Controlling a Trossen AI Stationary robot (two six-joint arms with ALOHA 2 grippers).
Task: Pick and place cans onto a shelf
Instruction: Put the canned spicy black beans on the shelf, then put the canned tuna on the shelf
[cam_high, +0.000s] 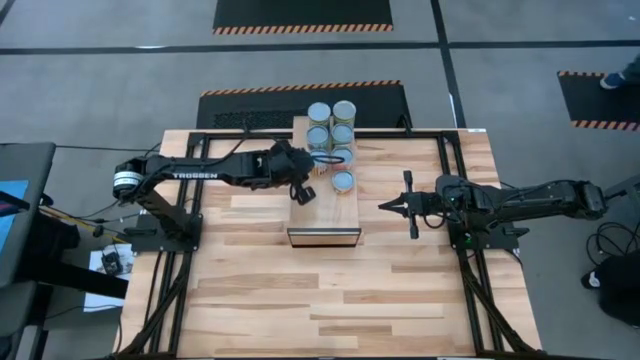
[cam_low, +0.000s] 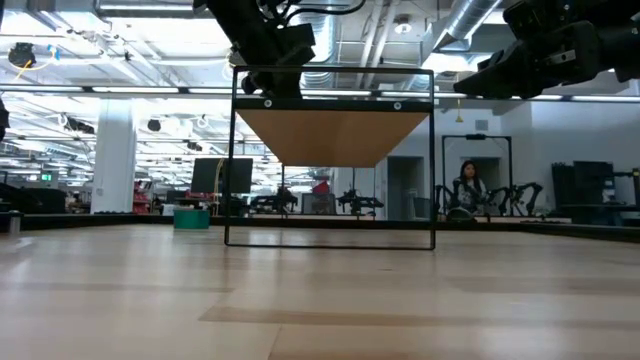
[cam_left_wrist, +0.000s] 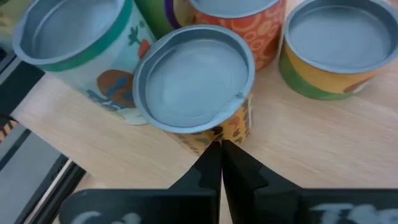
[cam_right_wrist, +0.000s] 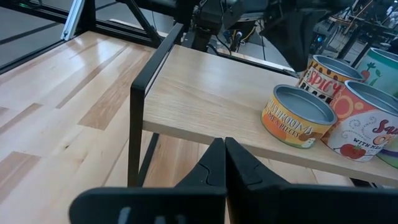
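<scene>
The light-wood shelf (cam_high: 323, 215) stands mid-table on a black frame, and also shows in the low view (cam_low: 330, 135). Several cans (cam_high: 331, 133) stand on its far half. My left gripper (cam_left_wrist: 221, 148) is shut. It sits over the shelf's left edge (cam_high: 310, 165), and its tips are at the lower side of a yellow-labelled can (cam_left_wrist: 193, 78). My right gripper (cam_high: 383, 205) is shut and empty. It is to the right of the shelf and points at it (cam_right_wrist: 222, 144). My left gripper's shut fingertips (cam_left_wrist: 211, 155) come slanting down from the table's left at the lower side (cam_left_wrist: 214, 134) of the yellow-labelled can. I cannot tell whether they touch it. The can stands on the shelf top, close against its neighbours.
A teal can (cam_left_wrist: 74, 43), an orange can (cam_left_wrist: 249, 31) and a yellow-green can (cam_left_wrist: 336, 50) crowd round the yellow-labelled one. The shelf's near half (cam_right_wrist: 211, 87) is bare wood. The planked tabletop (cam_high: 330, 290) spreads around the shelf. A person (cam_low: 467, 190) sits far behind.
</scene>
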